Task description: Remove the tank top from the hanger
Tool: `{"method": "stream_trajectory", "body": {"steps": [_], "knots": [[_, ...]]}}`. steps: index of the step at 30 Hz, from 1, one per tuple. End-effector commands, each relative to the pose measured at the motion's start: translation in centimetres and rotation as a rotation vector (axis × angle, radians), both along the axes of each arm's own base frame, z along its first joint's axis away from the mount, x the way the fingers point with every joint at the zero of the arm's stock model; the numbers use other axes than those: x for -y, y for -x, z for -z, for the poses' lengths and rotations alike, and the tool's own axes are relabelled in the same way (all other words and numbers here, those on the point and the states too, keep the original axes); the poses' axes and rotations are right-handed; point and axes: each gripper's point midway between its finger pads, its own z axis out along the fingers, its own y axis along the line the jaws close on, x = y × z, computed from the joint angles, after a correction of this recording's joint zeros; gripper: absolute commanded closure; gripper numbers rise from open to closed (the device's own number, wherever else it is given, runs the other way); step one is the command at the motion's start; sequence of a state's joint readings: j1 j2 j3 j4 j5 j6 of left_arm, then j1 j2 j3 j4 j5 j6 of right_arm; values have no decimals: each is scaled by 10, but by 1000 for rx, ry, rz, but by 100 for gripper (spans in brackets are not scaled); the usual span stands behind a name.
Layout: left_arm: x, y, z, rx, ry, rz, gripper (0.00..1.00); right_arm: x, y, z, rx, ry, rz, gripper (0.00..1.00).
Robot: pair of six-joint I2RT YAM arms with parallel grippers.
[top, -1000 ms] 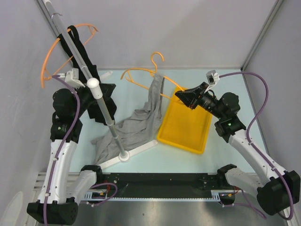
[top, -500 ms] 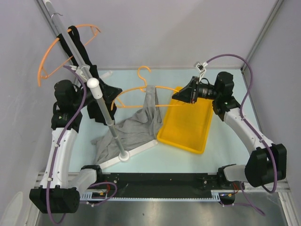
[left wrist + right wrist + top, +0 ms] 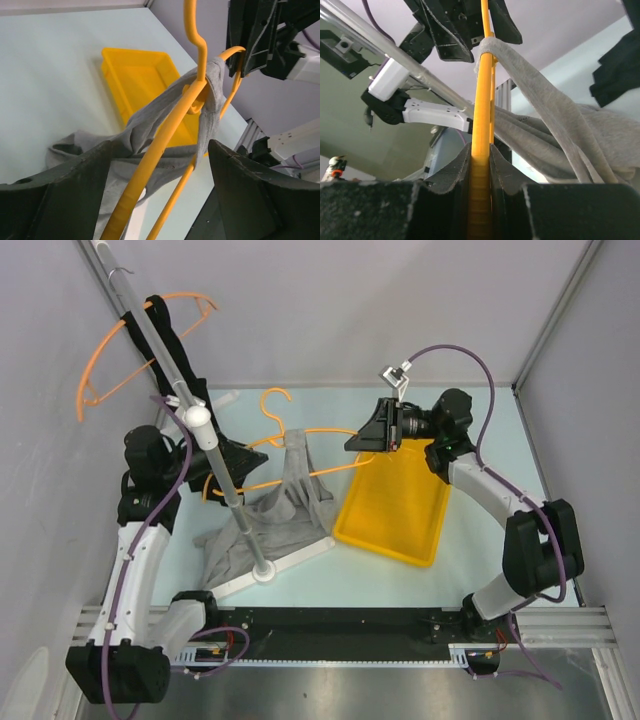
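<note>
An orange hanger (image 3: 300, 435) is held level above the table, and the grey tank top (image 3: 295, 475) hangs from it by a strap, its lower part heaped on the table. My right gripper (image 3: 358, 443) is shut on the hanger's right end; in the right wrist view the hanger bar (image 3: 481, 115) is pinched between the jaws (image 3: 481, 152), with the tank top strap (image 3: 540, 115) looped over it. My left gripper (image 3: 243, 455) is open at the hanger's left end. In the left wrist view the hanger (image 3: 165, 135) and the strap (image 3: 212, 95) lie between the wide-open fingers (image 3: 250, 195), untouched.
A yellow tray (image 3: 390, 535) lies right of the tank top and below the right gripper. A clothes rack pole (image 3: 215, 455) on a white base (image 3: 265, 572) stands at the left. Its rail carries a second orange hanger (image 3: 110, 350) with a black garment (image 3: 165, 330).
My right arm has swung to the left, carrying the hanger and dragging the tank top with it. My left gripper has come down around the hanger's left end.
</note>
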State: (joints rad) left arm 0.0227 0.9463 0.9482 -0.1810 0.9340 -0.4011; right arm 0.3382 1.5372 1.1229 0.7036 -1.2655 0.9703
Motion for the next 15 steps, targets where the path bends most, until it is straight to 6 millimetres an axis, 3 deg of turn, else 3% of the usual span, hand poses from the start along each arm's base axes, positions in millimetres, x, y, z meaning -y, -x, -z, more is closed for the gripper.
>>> {"method": "stream_trajectory", "body": {"steps": [1,5,7,9,11,12,13,14,15], "knots": [[4,16,-9,61,8,47,29,-2,6,-31,76,-77,-64,100],[1,19,-6,39,11,14,58,-7,1,-29,43,-89,-86,100],[-1,19,-10,37,6,-13,82,-8,-2,-30,40,-100,-79,100],[-3,21,-14,36,2,-33,98,-9,-8,-28,7,-101,-58,87],[-10,17,-14,33,-14,-102,100,-11,-18,-27,17,-105,-7,84],[-13,20,-18,52,-21,-127,100,-15,-31,-18,-81,-72,50,79],[-17,19,-19,55,-28,-159,100,-17,-45,-15,32,-49,114,76],[-23,16,-18,61,-41,-209,100,-19,-47,6,-107,63,161,73],[-26,16,-21,74,-44,-232,100,-20,-66,15,-104,120,290,60]]}}
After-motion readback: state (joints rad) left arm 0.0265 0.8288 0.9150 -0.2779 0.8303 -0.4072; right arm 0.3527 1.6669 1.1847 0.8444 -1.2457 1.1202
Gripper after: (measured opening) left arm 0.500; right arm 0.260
